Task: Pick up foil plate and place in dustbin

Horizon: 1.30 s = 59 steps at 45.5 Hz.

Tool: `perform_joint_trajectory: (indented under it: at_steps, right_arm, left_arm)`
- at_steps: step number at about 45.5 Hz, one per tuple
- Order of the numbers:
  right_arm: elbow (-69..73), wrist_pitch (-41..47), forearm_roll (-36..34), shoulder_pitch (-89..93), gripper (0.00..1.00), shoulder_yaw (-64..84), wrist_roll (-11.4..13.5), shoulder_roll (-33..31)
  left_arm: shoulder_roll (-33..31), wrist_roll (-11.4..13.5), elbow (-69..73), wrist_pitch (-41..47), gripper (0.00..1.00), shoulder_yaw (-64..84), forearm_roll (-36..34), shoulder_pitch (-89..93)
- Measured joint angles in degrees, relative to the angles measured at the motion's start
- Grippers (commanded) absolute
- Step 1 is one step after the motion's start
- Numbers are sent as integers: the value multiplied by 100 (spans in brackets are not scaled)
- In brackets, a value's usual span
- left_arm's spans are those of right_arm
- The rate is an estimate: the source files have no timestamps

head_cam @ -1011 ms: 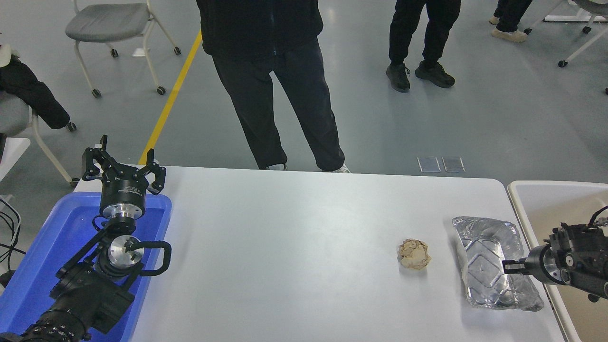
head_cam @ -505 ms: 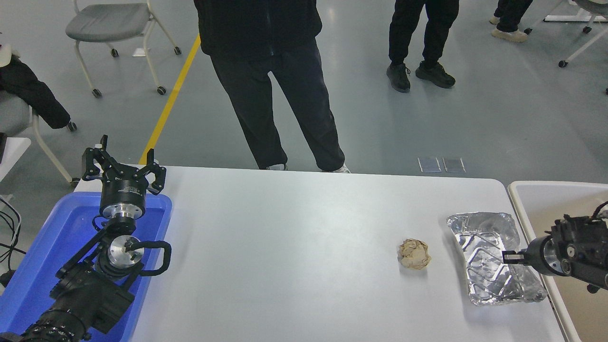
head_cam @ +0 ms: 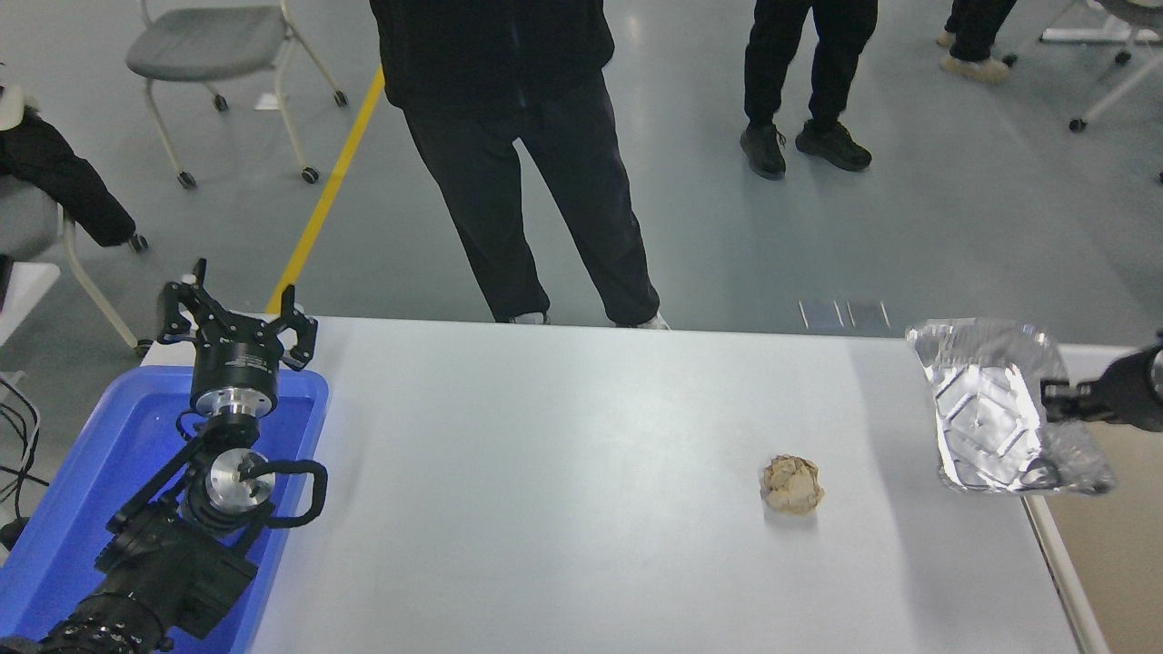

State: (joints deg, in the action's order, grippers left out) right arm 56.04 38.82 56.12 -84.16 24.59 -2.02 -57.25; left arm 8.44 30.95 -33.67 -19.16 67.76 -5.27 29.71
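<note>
Head view shows the white bench [head_cam: 563, 454] filling the lower middle of the frame, with a person [head_cam: 518, 136] in dark clothes standing at its far edge, top centre. At the lower left a blue tray [head_cam: 64, 509] lies under the parked left arm, whose left hand [head_cam: 238, 318] points up the frame with its fingers spread wide and nothing between them. At the right edge, a strip of the dustbin [head_cam: 1104, 545] shows, pale rim and tan inside, partly hidden by the foil plate [head_cam: 990, 409]. That plate is lifted off the bench and tilted so its embossed base faces the camera, hanging over the bench's right edge and the bin's near rim, centre right of the frame. The right hand [head_cam: 1058, 400] comes in from the right edge and pinches the plate's right side. A small crumpled paper ball [head_cam: 792, 484] sits on the bench, left of and below the plate, well apart from it.
</note>
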Motion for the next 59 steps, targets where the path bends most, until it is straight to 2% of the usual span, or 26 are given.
perform_joint_trajectory:
  at_steps: [7,19,29,39,50,54,59]
  right_arm:
    - [338,324,19,-861,0,28,86,-436]
    - [651,536,42,-1903,0,46,416,-818]
    - [576,589,209,-2183,0,51,688,-1015]
    - [230,586,614,-1993,0,54,805,-1250]
    - [-742,-683,567,-905,0,34,812,-1084]
    - [-1237,-1335,119,-360,0,20,809,-819]
    - [-2083,-2089,-762,390,0,-19,809,-300]
  left_arm:
    - [-1,-1,1,0,99,0,0,-1]
    - [0,-3,1,0,99,0,0,-1]
    - [0,-2,0,0,99,0,0,-1]
    - [-1,0,-2,0,99,0,0,-1]
    - [0,0,-1,0,99,0,0,-1]
    - [0,0,-1,0,99,0,0,0]
    - [1,0,0,0,99,0,0,0]
